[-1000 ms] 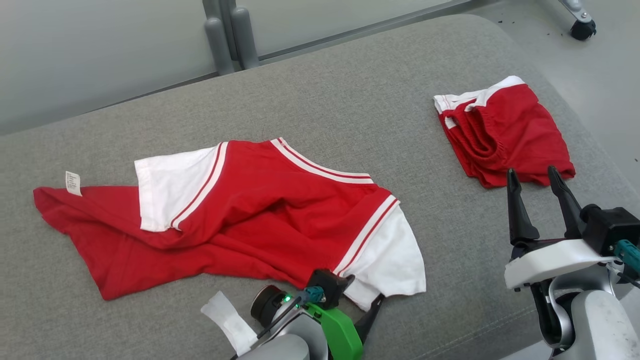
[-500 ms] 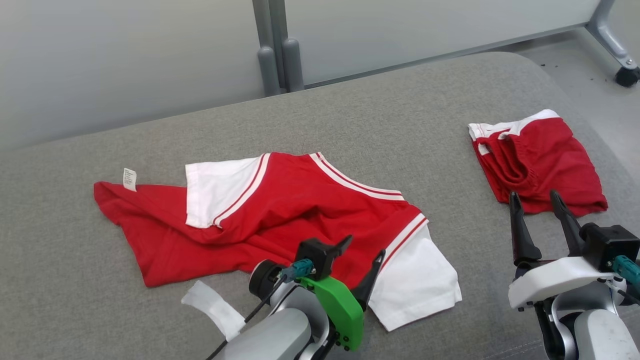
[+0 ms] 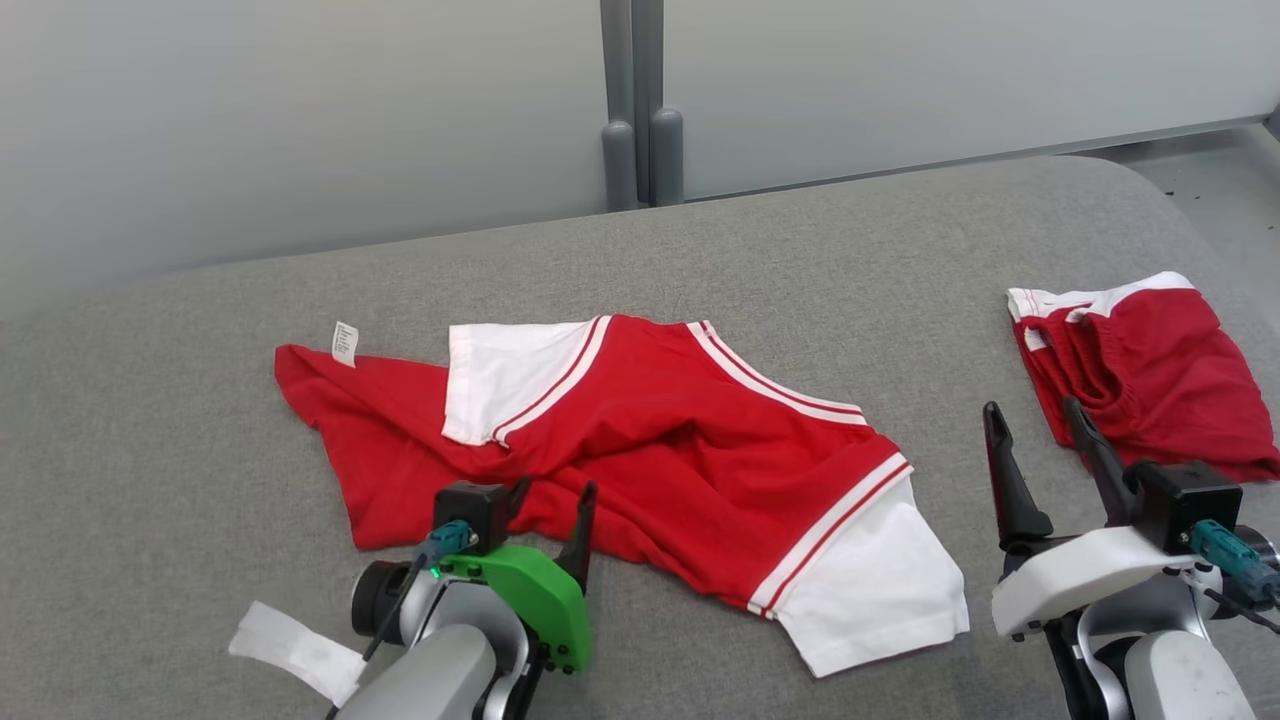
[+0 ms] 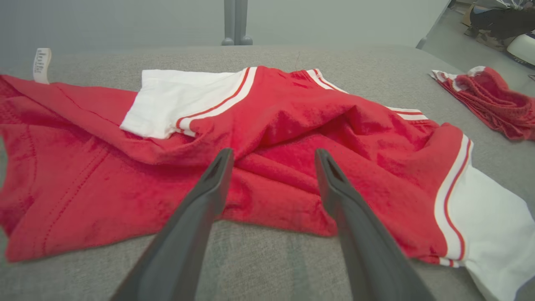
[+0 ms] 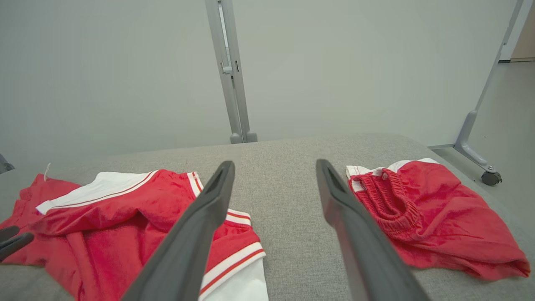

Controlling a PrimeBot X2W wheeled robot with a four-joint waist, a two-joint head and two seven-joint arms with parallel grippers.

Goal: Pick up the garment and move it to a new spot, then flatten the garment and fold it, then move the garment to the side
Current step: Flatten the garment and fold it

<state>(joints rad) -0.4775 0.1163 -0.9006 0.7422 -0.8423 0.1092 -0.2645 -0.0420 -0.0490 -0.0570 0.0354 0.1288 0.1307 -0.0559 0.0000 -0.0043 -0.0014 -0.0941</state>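
Observation:
The garment is a red T-shirt with white sleeves, lying crumpled in the middle of the grey padded surface. One sleeve is folded over its back and a white label sticks up at its left corner. My left gripper is open at the shirt's near edge; in the left wrist view its fingertips hover over a red fold of the garment, holding nothing. Open and empty, my right gripper stands to the right of the shirt. Between its fingers shows bare grey fabric, with the garment to the left.
Folded red shorts with white trim lie at the right end of the surface, just beyond the right gripper. A pale partition with a grey post stands behind. The surface rounds off at the right, with floor beyond.
The head camera has swung, shifting the whole picture right and down. My left gripper has moved left along the shirt's near edge, from the right sleeve to the red middle. The right gripper has shifted a little to the left.

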